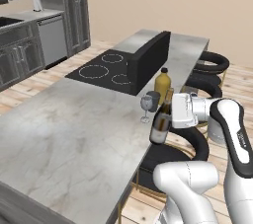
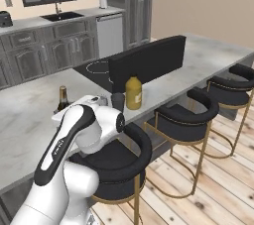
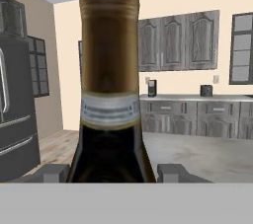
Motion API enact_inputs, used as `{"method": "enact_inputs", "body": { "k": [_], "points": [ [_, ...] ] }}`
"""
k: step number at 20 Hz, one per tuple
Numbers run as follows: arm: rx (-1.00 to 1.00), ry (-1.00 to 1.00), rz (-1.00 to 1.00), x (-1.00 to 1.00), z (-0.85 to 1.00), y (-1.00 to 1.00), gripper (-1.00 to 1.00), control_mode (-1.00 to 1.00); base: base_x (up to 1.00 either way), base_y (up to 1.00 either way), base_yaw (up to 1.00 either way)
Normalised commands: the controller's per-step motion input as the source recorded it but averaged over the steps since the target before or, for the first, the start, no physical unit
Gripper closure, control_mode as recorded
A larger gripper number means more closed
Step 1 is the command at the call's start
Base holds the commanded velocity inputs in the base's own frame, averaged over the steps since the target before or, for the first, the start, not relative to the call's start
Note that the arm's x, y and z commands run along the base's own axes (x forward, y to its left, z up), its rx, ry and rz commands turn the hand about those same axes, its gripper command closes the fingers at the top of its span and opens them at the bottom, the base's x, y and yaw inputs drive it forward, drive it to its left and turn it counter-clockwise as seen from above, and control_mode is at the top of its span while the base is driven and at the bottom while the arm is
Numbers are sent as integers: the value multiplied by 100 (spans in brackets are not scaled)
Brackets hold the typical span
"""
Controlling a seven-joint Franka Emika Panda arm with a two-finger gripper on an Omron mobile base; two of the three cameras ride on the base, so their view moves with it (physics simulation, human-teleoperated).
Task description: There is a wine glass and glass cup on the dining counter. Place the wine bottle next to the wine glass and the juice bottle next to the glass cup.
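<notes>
My gripper [image 1: 173, 112] is shut on the wine bottle [image 1: 161, 119], a slim dark bottle with a gold foil top and a pale label, at the stool-side edge of the dining counter [image 1: 74, 139]. The bottle leans slightly, just right of the clear stemmed wine glass [image 1: 146, 105]. Behind the glass stands the dark glass cup [image 1: 154, 98], and beyond that the yellow juice bottle [image 1: 162, 84]. In the hand view the wine bottle's neck [image 3: 109, 70] rises between my fingertips [image 3: 49, 172]. The right base view shows the bottle top [image 2: 62, 98], glass cup [image 2: 118, 101] and juice bottle [image 2: 133, 92].
An inset black cooktop [image 1: 99, 72] with a raised dark back panel [image 1: 148, 60] lies further along the counter. Black stools with gold legs [image 2: 178, 115] line the counter's edge beside my arm. Grey cabinets and a sink counter [image 2: 59, 18] run along the far wall.
</notes>
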Motion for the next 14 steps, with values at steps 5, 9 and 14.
{"method": "enact_inputs", "body": {
  "k": [5,9,14],
  "points": [
    [0,0,0,0,0,0,100,100,16,0,1],
    [0,0,0,0,0,0,100,100,0,0,1],
    [0,0,0,0,0,0,100,100,0,0,0]
  ]
}}
